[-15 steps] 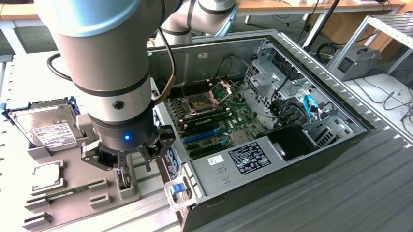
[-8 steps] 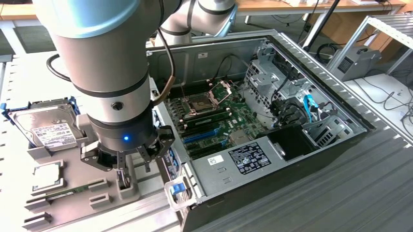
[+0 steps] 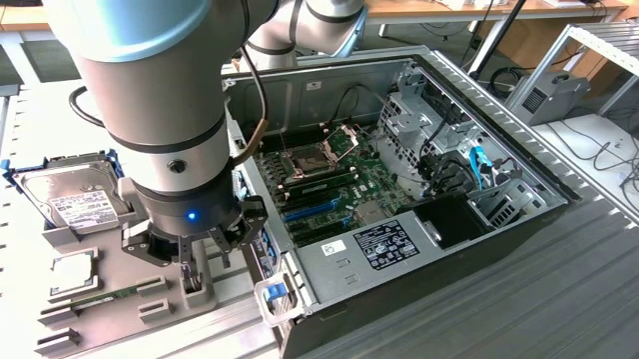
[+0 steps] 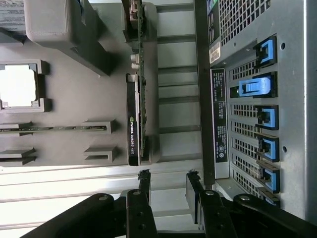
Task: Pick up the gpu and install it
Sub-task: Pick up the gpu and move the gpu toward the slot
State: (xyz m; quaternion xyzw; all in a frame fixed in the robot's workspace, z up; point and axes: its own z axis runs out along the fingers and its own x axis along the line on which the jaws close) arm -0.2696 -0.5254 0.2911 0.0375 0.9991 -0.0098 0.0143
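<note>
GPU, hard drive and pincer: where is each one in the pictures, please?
gpu (image 4: pixel 132 124), wrist view, on its black cooler.
hard drive (image 3: pixel 80 206), exterior view, on its white label.
pincer (image 4: pixel 168 174), wrist view, midway between its open fingertips.

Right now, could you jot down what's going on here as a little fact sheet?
gripper: open, empty, hanging over the gray tray
gpu: on edge in its tray holder, near the gripper, not gripped, not installed
also on tray: hard drive, processor chip, memory stick
computer case: beside the tray, side open, motherboard exposed
</note>
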